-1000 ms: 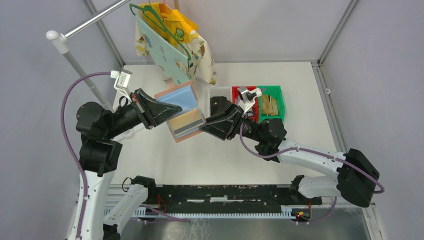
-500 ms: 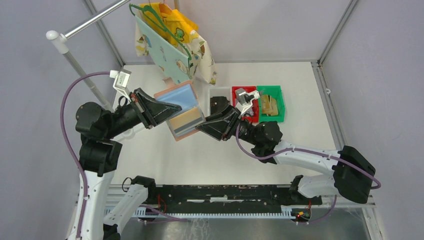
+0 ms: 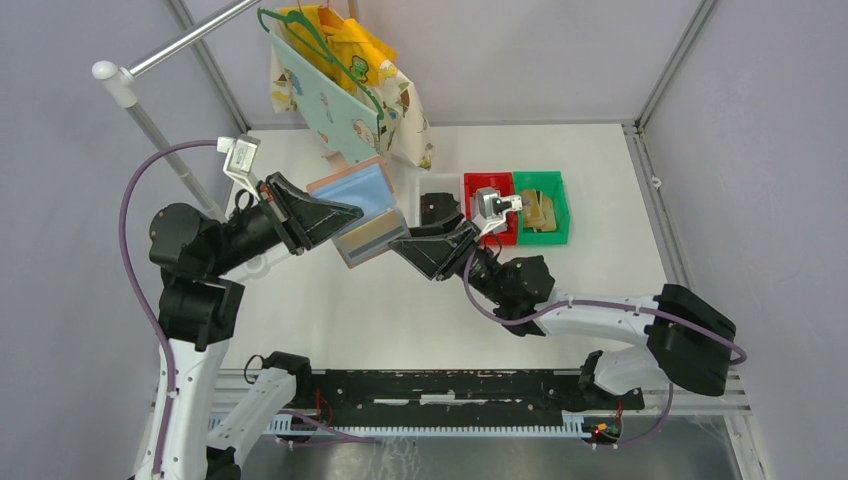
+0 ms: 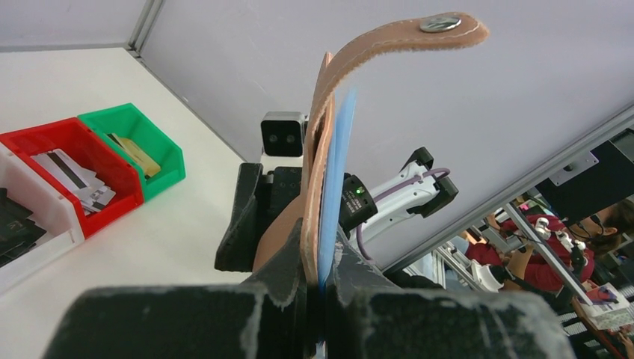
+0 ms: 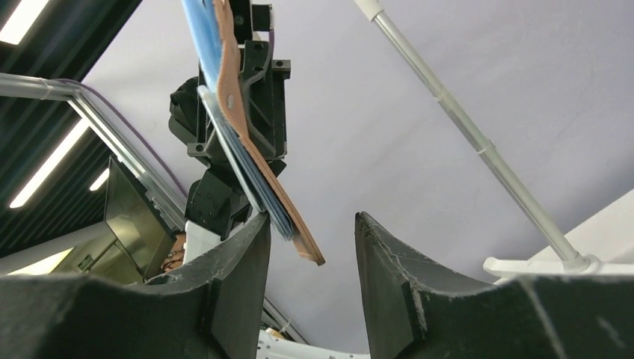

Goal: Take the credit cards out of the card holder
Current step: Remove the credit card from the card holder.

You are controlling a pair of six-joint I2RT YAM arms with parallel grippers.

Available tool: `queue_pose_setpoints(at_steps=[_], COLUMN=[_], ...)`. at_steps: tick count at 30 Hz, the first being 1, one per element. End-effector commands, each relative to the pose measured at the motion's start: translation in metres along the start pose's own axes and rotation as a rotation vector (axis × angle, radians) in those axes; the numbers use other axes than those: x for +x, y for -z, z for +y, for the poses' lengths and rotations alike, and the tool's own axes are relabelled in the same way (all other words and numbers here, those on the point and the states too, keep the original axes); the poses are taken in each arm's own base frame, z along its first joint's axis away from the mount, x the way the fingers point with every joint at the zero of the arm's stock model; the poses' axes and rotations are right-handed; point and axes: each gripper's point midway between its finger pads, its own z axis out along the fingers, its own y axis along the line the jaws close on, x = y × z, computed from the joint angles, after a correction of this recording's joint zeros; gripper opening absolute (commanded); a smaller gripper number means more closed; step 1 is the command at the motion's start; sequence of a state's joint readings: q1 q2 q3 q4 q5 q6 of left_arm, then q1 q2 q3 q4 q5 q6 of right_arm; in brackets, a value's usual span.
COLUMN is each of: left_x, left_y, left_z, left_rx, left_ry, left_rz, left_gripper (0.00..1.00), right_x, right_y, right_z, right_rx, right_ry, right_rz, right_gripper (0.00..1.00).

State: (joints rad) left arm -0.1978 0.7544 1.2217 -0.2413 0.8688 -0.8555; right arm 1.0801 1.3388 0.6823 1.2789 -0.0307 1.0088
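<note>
at left hand (image 3: 347, 214), one card holder (image 3: 362, 192)

1. Right gripper (image 5: 312, 224): two dark fingers (image 5: 224, 299) are rising from the bottom edge and standing apart, with a clear gap between them.
2. Card holder (image 5: 247, 142) – edge-on, with a salmon-pink skin and light blue layers, it is slanting down from the top. Its lower corner is dipping into that gap, nearer the finger on the picture's left; contact cannot be told.
3. Left gripper (image 5: 258, 97), black, is clamping the holder higher up.
4. White pole (image 5: 463, 127) – running diagonally across the grey wall at right.
</note>
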Motion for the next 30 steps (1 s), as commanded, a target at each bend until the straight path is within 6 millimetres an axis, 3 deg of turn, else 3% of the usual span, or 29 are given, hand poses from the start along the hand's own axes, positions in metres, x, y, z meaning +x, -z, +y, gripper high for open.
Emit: queue_pose_setpoints(at_steps=[1,5,10,14,19,28,30], left_x=[0.001,0.001,0.001,0.004,0.009,0.024,0.027], left_y=[0.005,0.004,0.003,0.004,0.005,0.013,0.014], left_z=[-0.023,-0.022,-0.021,-0.017,-0.010,0.013,0.015], left_rx=[0.068,0.068,0.066,0.058,0.038,-0.032,-0.033], left_ry=[-0.003,-0.002,0.002,-0.005,-0.042,-0.210,-0.262], left_rz=[0.033,0.032,0.032,0.040,0.052,0.094,0.107], left_gripper=[0.02,0.02,0.02,0.02,0.02,0.33,0.48], right_x=[-0.038,-0.038,-0.041,-0.043,-0.043,-0.026,-0.021], right_y=[-0.012,-0.007,-0.002,-0.003,-0.004,-0.014,-0.016], right_z=[0.044,0.074,0.088,0.092,0.087,0.047,0.033], right_rx=[-0.190,-0.355,-0.405,-0.411,-0.375,-0.115,-0.032], right_ry=[-0.036,-0.048,-0.022,-0.011,-0.009,0.041,0.061], right_rz=[-0.171,-0.167,-0.186,-0.197,-0.187,-0.070,-0.030], right_gripper=[0.55,0.59,0.58,0.45,0.23,0.08,0.01])
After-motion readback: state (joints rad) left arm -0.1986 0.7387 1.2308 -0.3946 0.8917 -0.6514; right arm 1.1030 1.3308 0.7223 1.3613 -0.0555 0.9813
